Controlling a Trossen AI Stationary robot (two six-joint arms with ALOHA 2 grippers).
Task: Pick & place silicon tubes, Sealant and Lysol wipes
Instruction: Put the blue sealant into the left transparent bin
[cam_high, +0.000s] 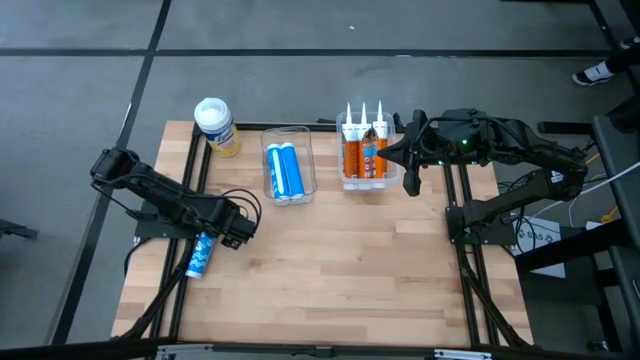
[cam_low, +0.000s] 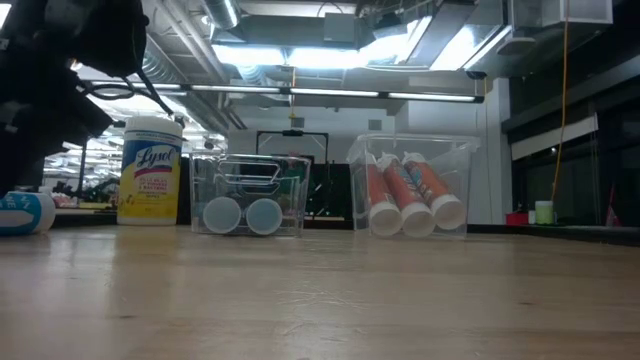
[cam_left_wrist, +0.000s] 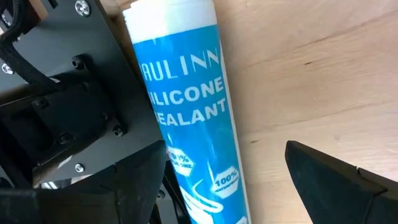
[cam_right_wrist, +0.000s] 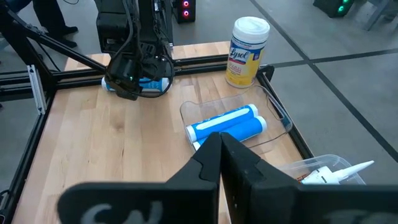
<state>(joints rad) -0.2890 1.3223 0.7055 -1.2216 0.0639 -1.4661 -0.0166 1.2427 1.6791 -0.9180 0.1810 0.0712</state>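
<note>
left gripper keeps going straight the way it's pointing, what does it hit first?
Most likely the blue silicone sealant tube lying at the table's left edge: the left gripper sits right above it, jaws open on either side. Depth is unclear, but nothing else lies between.

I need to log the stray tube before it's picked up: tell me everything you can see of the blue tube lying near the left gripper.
The blue tube is a plastic-looking cylinder printed in white with "SILICONE SEALANT" and small "100%" badges, with a white end. It lies flat on the wooden table at the left edge, beside the arm's black frame, outside both clear bins. The left gripper hangs over it, fingers open on either side, not gripping. Its far end is hidden under the gripper.
</note>
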